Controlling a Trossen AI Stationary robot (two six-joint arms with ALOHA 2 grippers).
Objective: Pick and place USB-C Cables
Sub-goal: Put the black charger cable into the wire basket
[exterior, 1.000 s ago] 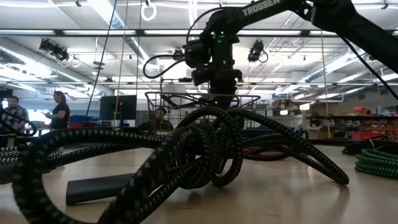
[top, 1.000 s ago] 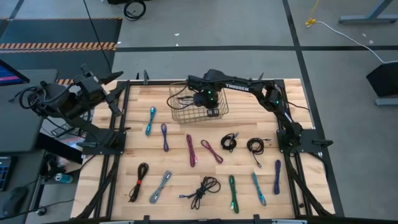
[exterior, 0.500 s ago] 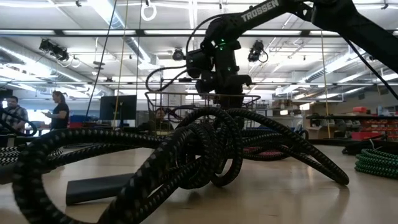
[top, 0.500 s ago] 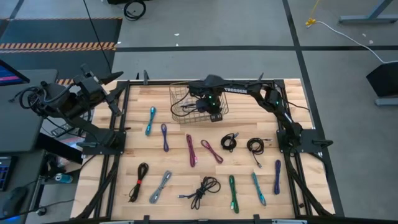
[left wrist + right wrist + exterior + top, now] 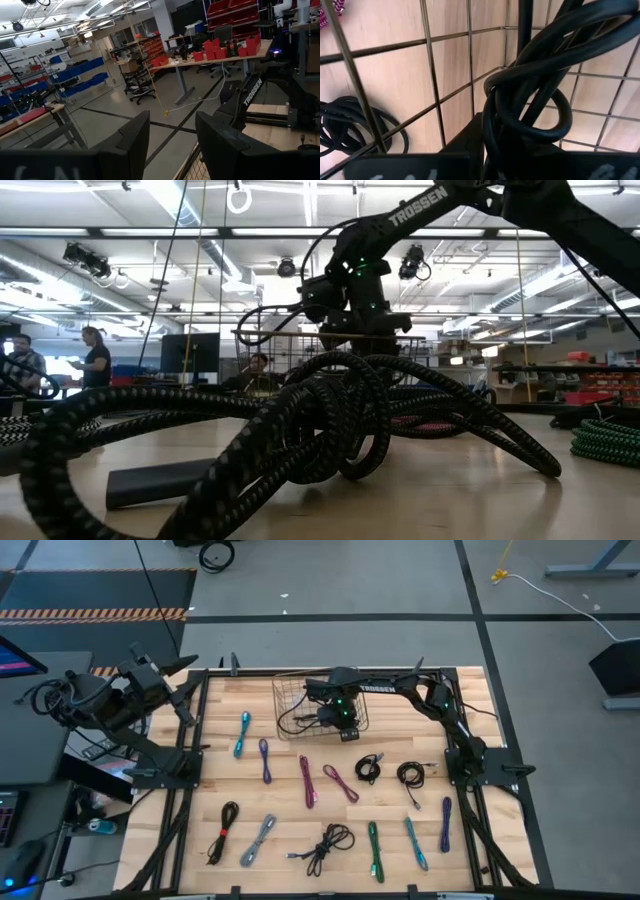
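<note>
1. High view: right gripper [image 5: 341,723] at upper centre, over the near-right edge of the wire basket [image 5: 290,692], clamped on a black cable [image 5: 300,720] that hangs inside; left gripper [image 5: 188,661] parked at upper left, off the table [image 5: 470,690]; remaining USB-C Cables [image 5: 308,781] spread across the lower half of the boards
2. Low view: coiled black cable bundle [image 5: 330,420] fills the centre foreground; right arm [image 5: 352,275] above it; people [image 5: 97,358] at far left
3. Left wrist view: fingers [image 5: 131,145] apart, nothing between them; workshop floor beyond
4. Right wrist view: looped black cable pinched at centre, basket mesh behind; another black coil [image 5: 350,122] at lower left outside the mesh
</note>
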